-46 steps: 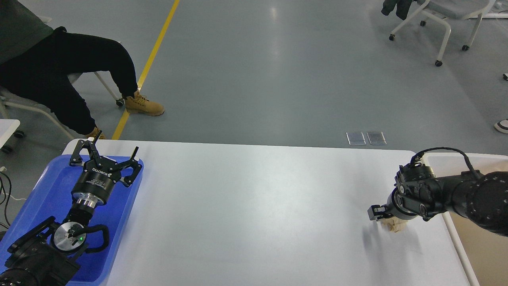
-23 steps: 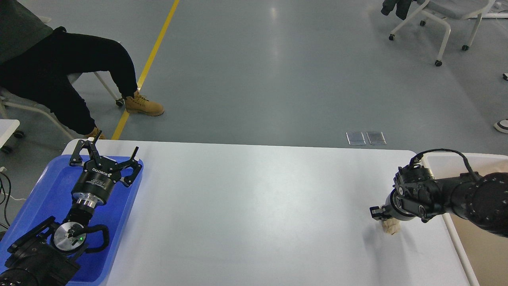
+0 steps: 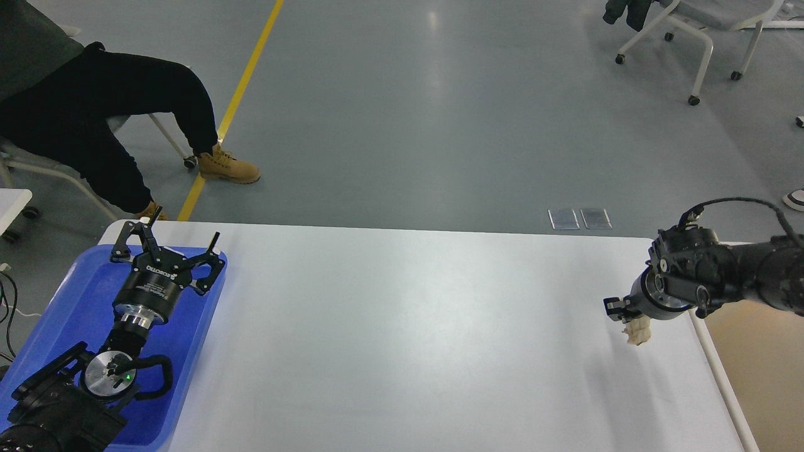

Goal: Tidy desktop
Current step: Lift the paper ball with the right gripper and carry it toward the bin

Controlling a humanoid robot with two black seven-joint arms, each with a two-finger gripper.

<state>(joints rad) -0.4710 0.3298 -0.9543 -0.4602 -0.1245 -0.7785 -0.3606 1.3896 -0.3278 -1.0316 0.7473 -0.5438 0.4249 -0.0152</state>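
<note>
R gripper (image 3: pixel 622 312) is clamped on a small crumpled cream wad (image 3: pixel 637 331), which hangs clear above the white bench (image 3: pixel 402 333) near its R edge, prob. lifted so it can go over the rim into the beige bin (image 3: pixel 763 364) alongside. L gripper (image 3: pixel 164 242) is spread wide w/ nothing in it, parked over the blue tray (image 3: pixel 63 307) at the bench's L end, out of the way. Rest of bench top looks bare, so tidying seems nearly done.

Tray (image 3: pixel 75 295) on the desktop's (image 3: pixel 402 339) left end; bin (image 3: pixel 763 370) beside its right edge, seemingly touching.
</note>
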